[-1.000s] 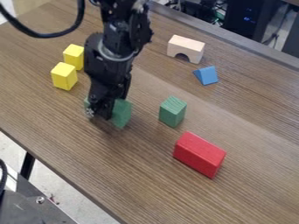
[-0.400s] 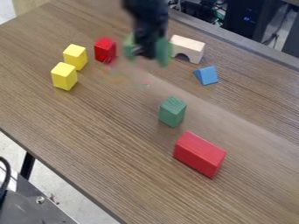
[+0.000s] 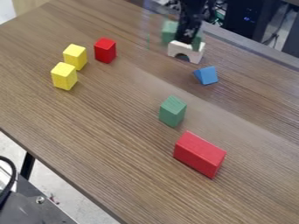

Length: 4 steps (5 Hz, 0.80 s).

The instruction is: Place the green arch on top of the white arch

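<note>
Arm (image 3: 193,9) black throughout, built of bulky, knobbly sections with an uneven, stepped outline. Narrows toward the jaws, also black and dark down to the ends. Some small paler grey spots on the upper part; screws or shine, too blurred to tell.

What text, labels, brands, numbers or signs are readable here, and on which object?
None readable, so nothing to quote.
White arch: no print visible.
Green arch: blurred, no marking I can make out.
Large red block, blue wedge: no print visible.
Black equipment behind the table: small blue lights, too small to tell if they form characters.
</note>
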Motion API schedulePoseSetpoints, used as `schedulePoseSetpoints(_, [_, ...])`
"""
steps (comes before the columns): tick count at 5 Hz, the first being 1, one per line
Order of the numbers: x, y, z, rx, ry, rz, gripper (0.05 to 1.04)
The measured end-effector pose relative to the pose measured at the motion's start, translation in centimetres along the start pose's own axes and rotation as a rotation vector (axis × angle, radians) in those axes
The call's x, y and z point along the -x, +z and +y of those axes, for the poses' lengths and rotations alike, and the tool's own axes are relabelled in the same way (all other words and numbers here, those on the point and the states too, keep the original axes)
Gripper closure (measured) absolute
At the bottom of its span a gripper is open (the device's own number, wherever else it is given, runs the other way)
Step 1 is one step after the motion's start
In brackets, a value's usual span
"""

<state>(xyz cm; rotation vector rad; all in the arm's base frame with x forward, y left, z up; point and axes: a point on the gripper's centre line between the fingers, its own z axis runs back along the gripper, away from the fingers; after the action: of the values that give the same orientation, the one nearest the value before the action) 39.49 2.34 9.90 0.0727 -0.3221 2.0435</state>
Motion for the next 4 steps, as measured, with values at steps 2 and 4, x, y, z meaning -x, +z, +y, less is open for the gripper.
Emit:
schedulePoseSetpoints(2, [1.07, -0.17, -2.30, -0.019, 0.028, 0.021, 0.517])
schedulePoseSetpoints(4, [0.80, -1.09, -2.56, -0.039, -0.061, 0.001, 0.517])
